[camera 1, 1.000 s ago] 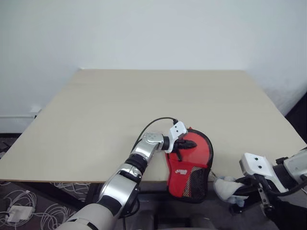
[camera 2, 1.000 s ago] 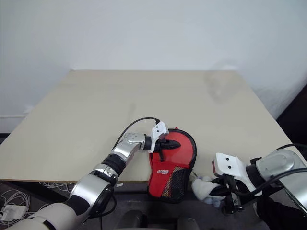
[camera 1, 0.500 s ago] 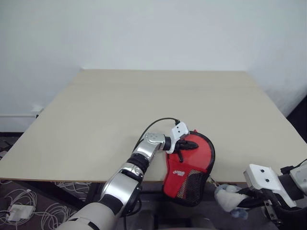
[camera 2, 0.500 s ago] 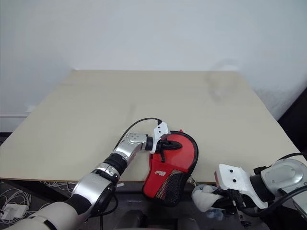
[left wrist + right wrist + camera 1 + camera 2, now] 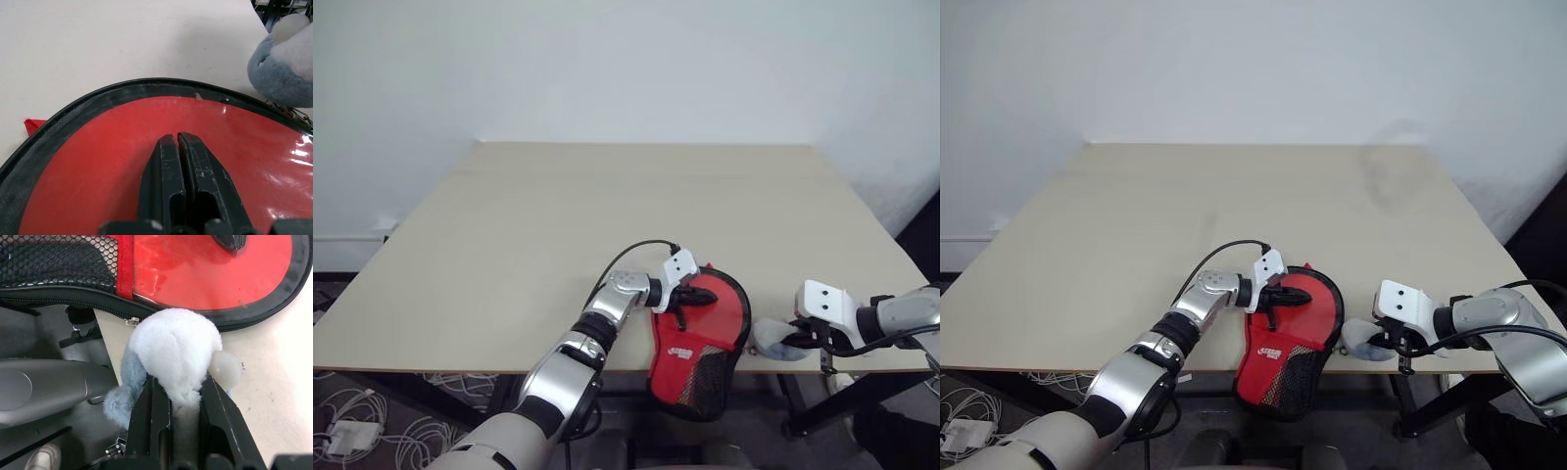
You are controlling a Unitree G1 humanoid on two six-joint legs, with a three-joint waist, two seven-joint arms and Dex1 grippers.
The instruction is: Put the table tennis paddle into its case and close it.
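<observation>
The right gripper [image 5: 175, 396] has swung up to the beige wooden table [image 5: 607, 215], clamping a grey-and-white plush zip charm [image 5: 1363, 340]. The red paddle-shaped fabric case [image 5: 700, 333], presumably enclosing the paddle, overhangs the near edge, pinned for zipping by the left gripper [image 5: 177, 142], fingers together.
</observation>
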